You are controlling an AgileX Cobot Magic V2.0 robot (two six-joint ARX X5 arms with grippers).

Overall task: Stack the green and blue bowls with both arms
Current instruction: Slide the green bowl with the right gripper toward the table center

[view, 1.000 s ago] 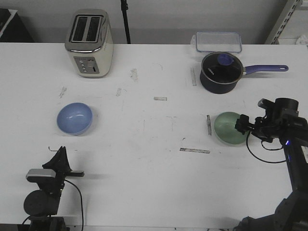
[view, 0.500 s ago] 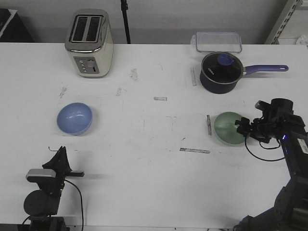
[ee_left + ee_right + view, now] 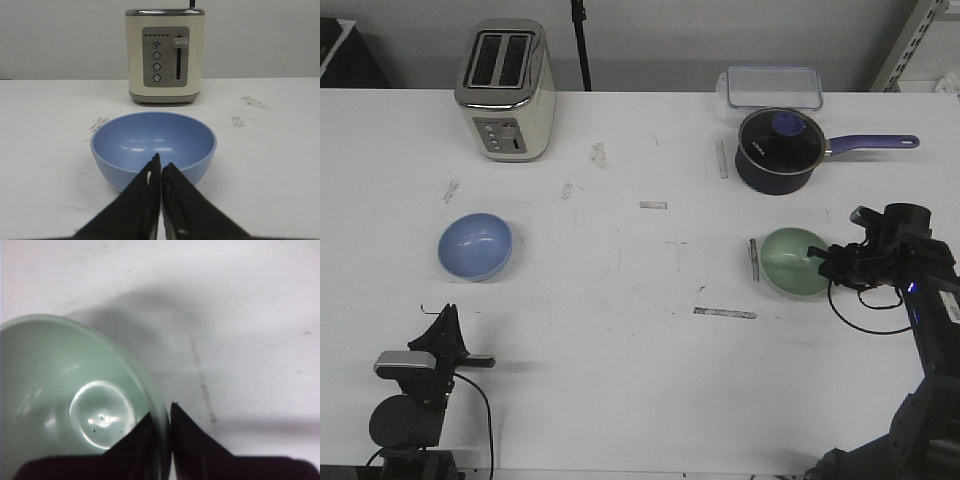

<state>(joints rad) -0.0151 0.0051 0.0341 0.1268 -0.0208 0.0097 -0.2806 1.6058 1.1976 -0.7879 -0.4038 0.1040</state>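
The blue bowl (image 3: 475, 246) stands upright on the white table at the left; it also shows in the left wrist view (image 3: 153, 145). My left gripper (image 3: 447, 315) (image 3: 161, 164) is shut and empty, just short of the blue bowl's near rim. The green bowl (image 3: 792, 262) is at the right, also seen in the right wrist view (image 3: 75, 400). My right gripper (image 3: 820, 254) (image 3: 161, 416) is shut on the green bowl's right rim, one finger inside and one outside. I cannot tell whether the green bowl rests on the table.
A cream toaster (image 3: 505, 90) (image 3: 164, 60) stands at the back left, beyond the blue bowl. A dark navy saucepan with glass lid (image 3: 778, 150) and a clear plastic container (image 3: 772, 86) are at the back right. Short tape strips (image 3: 724, 313) lie mid-table.
The green bowl, not held before, now has my right gripper shut on its rim, and has shifted slightly left. The left arm and blue bowl have not moved.
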